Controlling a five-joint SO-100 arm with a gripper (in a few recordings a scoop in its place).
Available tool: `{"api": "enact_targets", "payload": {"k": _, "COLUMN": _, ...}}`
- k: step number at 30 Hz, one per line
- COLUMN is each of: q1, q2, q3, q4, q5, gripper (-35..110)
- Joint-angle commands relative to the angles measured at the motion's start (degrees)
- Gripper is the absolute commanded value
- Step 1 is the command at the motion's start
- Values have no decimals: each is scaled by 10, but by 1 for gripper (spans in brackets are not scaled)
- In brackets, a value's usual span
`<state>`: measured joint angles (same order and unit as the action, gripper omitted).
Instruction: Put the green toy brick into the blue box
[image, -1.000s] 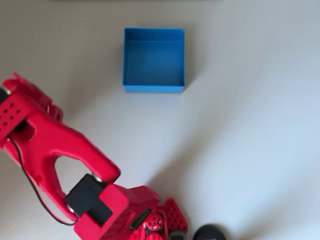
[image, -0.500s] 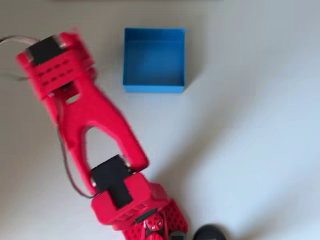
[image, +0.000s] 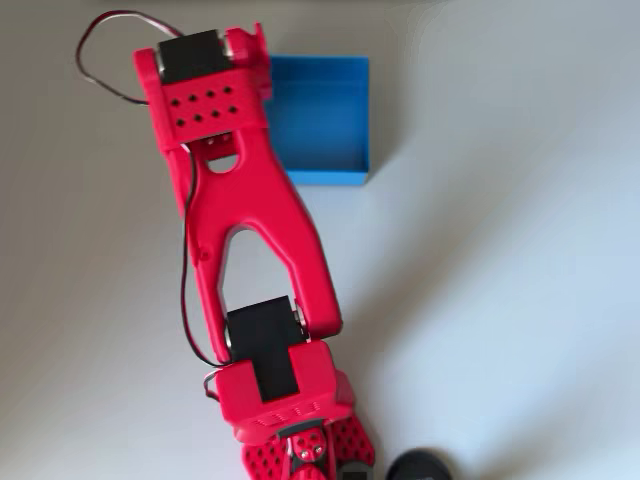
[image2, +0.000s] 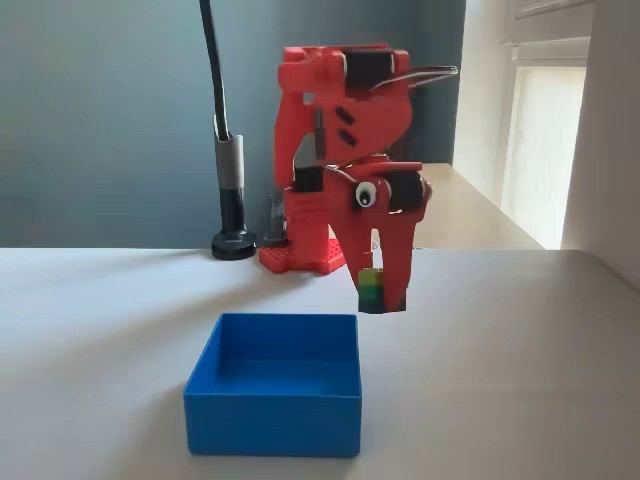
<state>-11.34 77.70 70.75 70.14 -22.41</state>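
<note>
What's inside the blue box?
Nothing shows on the box's blue floor. Overhead, the arm covers its left edge. The brick hangs in the claw, not yet in the box.

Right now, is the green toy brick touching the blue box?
Apart. In the fixed view the green toy brick hangs pinched in the claw, beside the blue box, with pale table showing between brick and box rim.

No text, label, brand, number or sign can be read in either view: not on the red arm (image: 240, 200), nor the blue box (image2: 275, 395).
</note>
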Motion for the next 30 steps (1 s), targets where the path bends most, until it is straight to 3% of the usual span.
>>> {"api": "enact_targets", "payload": {"k": 1, "q1": 40, "q2": 34, "q3": -12, "q4": -11, "q5": 17, "gripper": 0}}
{"api": "enact_targets", "payload": {"k": 10, "q1": 110, "q2": 33, "q3": 91, "q4": -68, "q5": 25, "gripper": 0}}
{"api": "enact_targets", "payload": {"k": 19, "q1": 113, "q2": 33, "q3": 158, "q4": -113, "q5": 25, "gripper": 0}}
{"api": "enact_targets", "payload": {"k": 24, "q1": 110, "q2": 34, "q3": 163, "q4": -113, "q5": 29, "gripper": 24}}
{"api": "enact_targets", "payload": {"k": 30, "q1": 111, "q2": 35, "q3": 161, "q4": -111, "q5": 25, "gripper": 28}}
